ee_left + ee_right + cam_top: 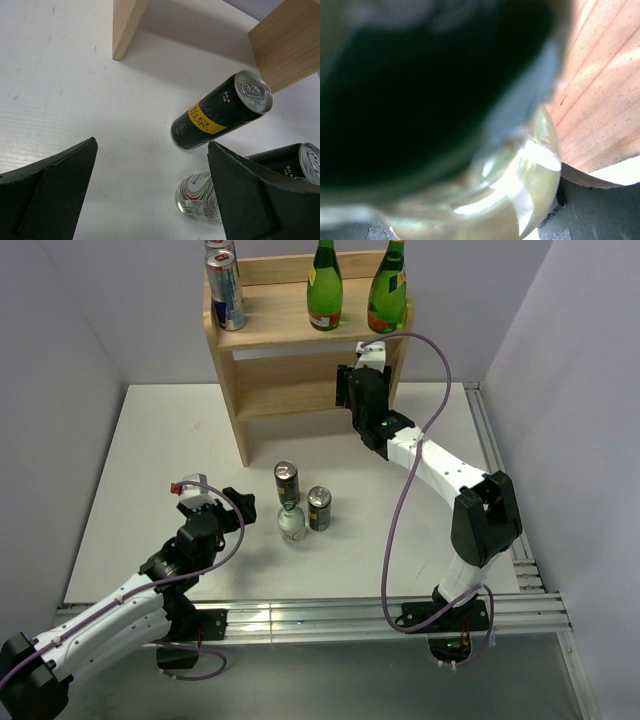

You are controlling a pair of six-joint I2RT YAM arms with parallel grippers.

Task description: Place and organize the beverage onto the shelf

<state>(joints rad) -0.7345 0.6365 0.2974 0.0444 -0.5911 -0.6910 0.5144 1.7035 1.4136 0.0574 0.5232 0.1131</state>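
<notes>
The pale wooden shelf (290, 330) stands at the back; its legs show in the left wrist view (125, 25). On the table stand two black cans (287, 483) (319, 508) and a small clear bottle (292, 525). My left gripper (215, 495) is open and empty, just left of them. In its own view (152, 190) one can (220, 112) lies ahead, with the clear bottle (200, 197) by the right finger. My right gripper (355, 390) reaches into the lower tier. A pale green glass bottle (520, 190) fills its view, blurred, against the wood (605, 100).
Two silver-blue cans (227, 290) stand at the left of the top tier, and two green bottles (324, 285) (388, 290) at its right. An aluminium rail (330, 615) runs along the near table edge and another (495, 460) along the right side. Walls close in around the table.
</notes>
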